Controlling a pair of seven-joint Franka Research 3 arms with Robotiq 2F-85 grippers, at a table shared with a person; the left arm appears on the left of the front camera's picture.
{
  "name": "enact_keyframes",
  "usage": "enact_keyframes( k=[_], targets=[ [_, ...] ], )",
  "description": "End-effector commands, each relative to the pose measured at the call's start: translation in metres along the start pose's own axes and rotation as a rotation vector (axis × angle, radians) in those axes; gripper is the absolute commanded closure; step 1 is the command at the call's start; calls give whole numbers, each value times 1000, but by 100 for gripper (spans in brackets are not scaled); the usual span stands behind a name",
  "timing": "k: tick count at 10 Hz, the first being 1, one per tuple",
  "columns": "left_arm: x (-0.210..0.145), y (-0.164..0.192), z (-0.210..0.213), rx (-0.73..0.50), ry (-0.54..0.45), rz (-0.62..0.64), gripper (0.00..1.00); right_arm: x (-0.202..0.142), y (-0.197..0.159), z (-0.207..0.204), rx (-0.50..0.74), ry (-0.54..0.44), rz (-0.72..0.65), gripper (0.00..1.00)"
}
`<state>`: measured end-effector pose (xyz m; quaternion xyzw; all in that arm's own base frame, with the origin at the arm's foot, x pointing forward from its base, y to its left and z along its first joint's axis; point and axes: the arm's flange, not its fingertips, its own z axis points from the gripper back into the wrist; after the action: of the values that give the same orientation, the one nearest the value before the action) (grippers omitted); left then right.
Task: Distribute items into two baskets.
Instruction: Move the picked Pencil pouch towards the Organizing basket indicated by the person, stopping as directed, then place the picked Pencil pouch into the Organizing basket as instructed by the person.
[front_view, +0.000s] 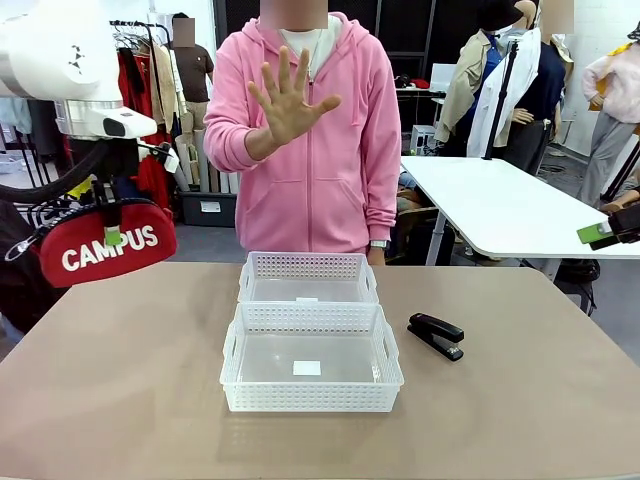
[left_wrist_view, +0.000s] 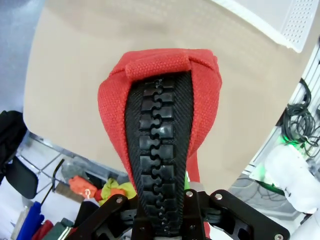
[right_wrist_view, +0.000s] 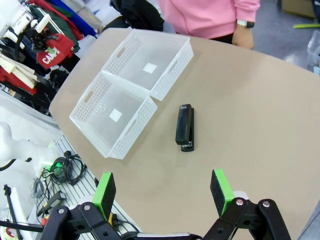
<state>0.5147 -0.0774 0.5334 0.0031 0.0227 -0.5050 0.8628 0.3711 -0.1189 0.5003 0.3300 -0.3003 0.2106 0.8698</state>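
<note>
Tan tabletop (front_view: 110, 400) stretches across in front of me, with clothes racks behind it. Over at the left, up clear of the surface, the left gripper (front_view: 112, 232) is clamped on the red CAMPUS pouch (front_view: 105, 255). From the left wrist view its fingers pinch the pouch along the black zipper.

At mid-table two white baskets sit end to end, touching: the nearer basket (front_view: 310, 395) and the farther basket (front_view: 305, 265), each with a small white label on its floor. Behind them a person in a pink hoodie holds up one hand (front_view: 290, 100), palm out, fingers spread.

Just right of the nearer basket the black stapler (front_view: 436, 335) lies flat on the table. At far right the right gripper (right_wrist_view: 163, 190) hangs above the table, jaws wide apart and gripping nothing.
</note>
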Motion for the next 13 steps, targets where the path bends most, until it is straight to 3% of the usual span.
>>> enact_keyframes(
  k=[1,13],
  targets=[
    [-6,2,2,-2,3,11,100,1,-1,0,12,-20,8,0],
    [-6,2,2,-2,3,11,100,1,-1,0,12,-20,8,0]
  ],
)
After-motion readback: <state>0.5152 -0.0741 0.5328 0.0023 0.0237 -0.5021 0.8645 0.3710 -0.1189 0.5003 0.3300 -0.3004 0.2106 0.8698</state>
